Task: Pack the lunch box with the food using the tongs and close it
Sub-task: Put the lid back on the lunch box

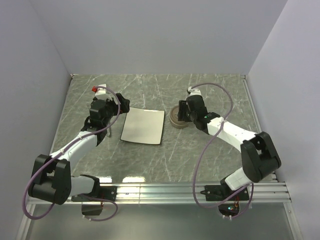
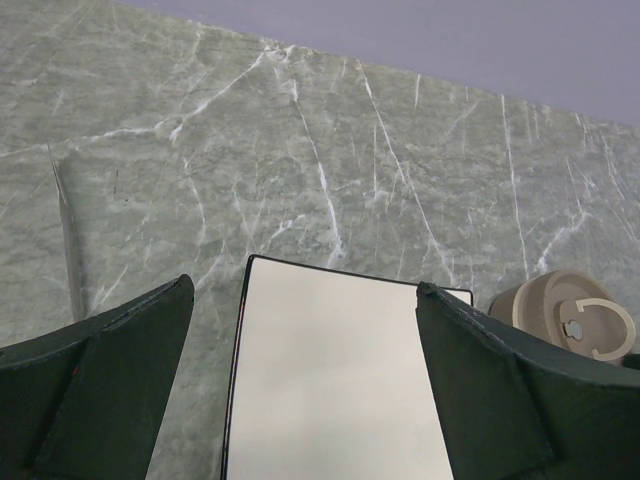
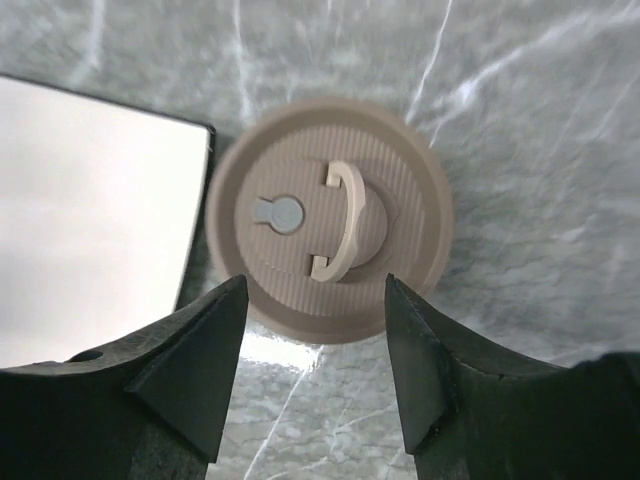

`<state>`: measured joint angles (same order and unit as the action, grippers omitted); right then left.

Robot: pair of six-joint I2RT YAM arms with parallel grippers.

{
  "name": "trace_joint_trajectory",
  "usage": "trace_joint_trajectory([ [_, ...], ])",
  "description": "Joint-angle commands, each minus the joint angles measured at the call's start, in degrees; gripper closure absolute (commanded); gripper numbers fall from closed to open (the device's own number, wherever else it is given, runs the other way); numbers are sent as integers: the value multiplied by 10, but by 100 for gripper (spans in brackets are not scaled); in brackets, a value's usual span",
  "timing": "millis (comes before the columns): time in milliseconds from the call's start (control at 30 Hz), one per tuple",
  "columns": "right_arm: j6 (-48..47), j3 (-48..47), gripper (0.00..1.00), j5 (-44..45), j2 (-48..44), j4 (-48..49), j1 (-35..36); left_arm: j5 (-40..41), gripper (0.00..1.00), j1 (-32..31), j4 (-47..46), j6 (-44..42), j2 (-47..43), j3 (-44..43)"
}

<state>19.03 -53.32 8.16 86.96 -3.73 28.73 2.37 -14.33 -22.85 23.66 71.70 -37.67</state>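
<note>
Marble counter (image 1: 200, 150) carries your white plate (image 1: 143, 126) mid-frame in the top view. Lunch box (image 1: 174, 119) sits just right of it, lid (image 3: 330, 230) on. Right pincer (image 3: 315, 290) is over the lid, jaws apart, gripping nothing. Left pincer (image 2: 305, 290) is wide open just left of the plate. Thin tongs (image 2: 67, 235) lie left of the plate, long axis up-frame.

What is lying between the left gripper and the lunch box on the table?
The white square plate lies between the left gripper and the lunch box; the top view shows this best.
</note>
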Motion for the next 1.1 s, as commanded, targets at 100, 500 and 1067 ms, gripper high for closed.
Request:
trace_joint_trajectory([
  [100,-42,0,35,42,-136,52,6,9,1,3,-21,8,-32,9],
  [500,-67,146,19,130,-277,217,-44,172,1,3,-43,45,-253,134],
  [1067,-55,155,19,94,-273,226,-71,193,1,3,-48,38,-304,155],
])
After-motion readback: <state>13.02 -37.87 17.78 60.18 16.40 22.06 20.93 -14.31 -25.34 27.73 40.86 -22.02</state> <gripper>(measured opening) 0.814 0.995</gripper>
